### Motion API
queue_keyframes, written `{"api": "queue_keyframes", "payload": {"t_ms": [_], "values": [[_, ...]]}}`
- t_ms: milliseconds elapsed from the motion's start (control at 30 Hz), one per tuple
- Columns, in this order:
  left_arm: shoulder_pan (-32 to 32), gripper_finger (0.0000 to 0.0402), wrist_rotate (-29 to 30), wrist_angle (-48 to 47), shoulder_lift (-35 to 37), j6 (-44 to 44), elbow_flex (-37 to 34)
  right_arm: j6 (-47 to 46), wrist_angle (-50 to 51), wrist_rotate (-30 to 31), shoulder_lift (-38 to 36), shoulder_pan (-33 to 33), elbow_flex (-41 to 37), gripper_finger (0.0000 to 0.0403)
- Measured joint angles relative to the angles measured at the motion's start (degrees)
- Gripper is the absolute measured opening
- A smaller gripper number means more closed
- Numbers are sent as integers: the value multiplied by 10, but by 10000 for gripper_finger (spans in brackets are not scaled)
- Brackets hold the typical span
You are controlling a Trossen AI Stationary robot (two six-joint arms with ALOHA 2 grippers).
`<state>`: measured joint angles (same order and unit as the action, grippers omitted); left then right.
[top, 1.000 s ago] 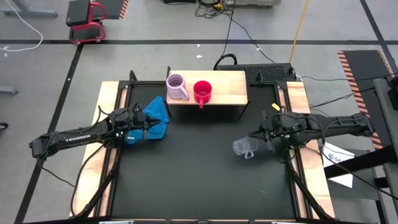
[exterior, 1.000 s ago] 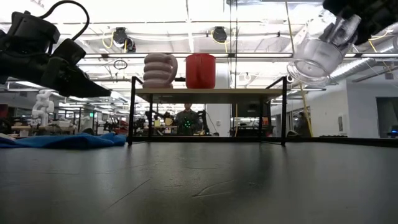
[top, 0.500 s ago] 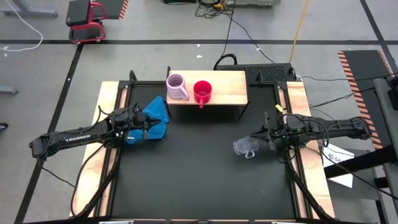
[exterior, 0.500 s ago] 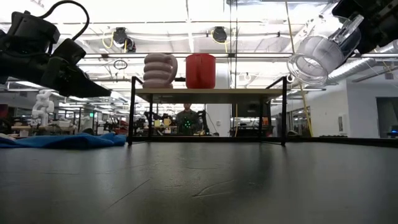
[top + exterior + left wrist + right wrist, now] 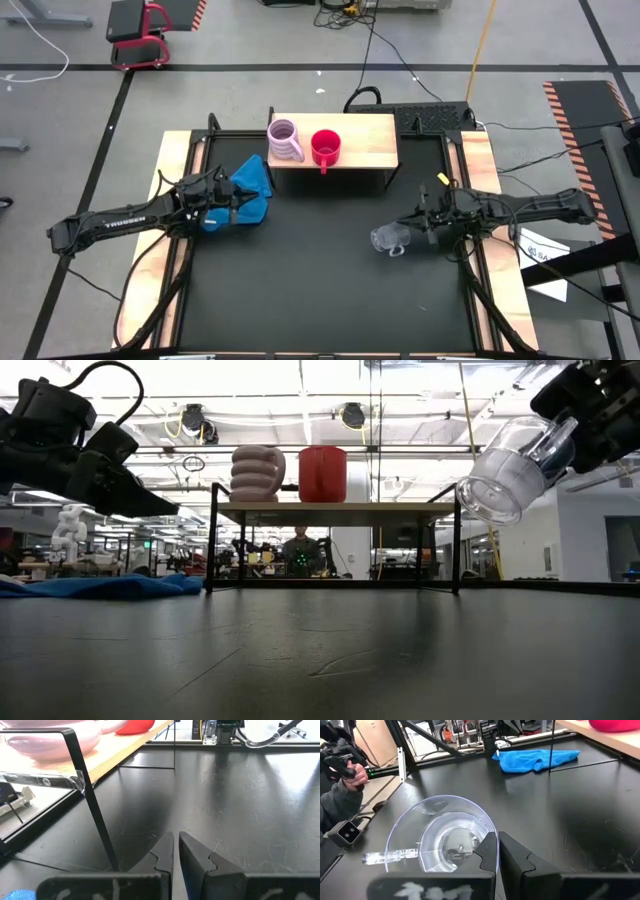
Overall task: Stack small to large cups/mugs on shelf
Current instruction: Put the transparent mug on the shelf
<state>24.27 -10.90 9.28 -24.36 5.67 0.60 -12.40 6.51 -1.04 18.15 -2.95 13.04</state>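
The shelf [image 5: 365,140] stands at the table's far edge. On it the ribbed lilac mug [image 5: 286,140] and the red mug [image 5: 326,148] stand upright side by side. The clear glass cup [image 5: 505,470] hangs in the air over the table's right part, with my right gripper [image 5: 497,847] shut on it. My left gripper [image 5: 175,847] waits shut and holding nothing at the table's left, above a blue cloth [image 5: 252,185], short of the shelf's left legs. My right gripper holds the glass cup at its mouth end; its fingers pinch the wall, not the handle. The fingers come nearly level from the table's right. The cup is lifted clear, lying tilted, its mouth [image 5: 488,500] toward the gripper and slanting up.
The blue cloth lies flat on the black table top at the left. The shelf's dark legs [image 5: 97,825] stand close in front of my left gripper. A person's sleeve and hand [image 5: 342,785] show beyond the table. Pale wooden rails [image 5: 478,160] run along both sides.
My right gripper has sunk a little toward the table with the glass cup and has tipped slightly. The cup stays lifted clear, lower than before, its base still slanting down.
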Motion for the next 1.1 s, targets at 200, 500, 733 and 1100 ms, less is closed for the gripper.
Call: {"api": "queue_keyframes", "payload": {"t_ms": [200, 500, 733, 1100], "values": [[0, 31, 0, 0, 0, 0, 0, 0, -20, 0, 0, 0, -18, 0], [0, 31, 0, 0, 0, 0, 0, 3, -19, 0, 0, 0, -18, 0], [0, 31, 0, -1, 0, 2, 0, 5, -19, 0, 0, 0, -18, 0], [0, 31, 0, -1, 0, 2, 0, 6, -15, 0, 0, 0, -18, 0]]}}
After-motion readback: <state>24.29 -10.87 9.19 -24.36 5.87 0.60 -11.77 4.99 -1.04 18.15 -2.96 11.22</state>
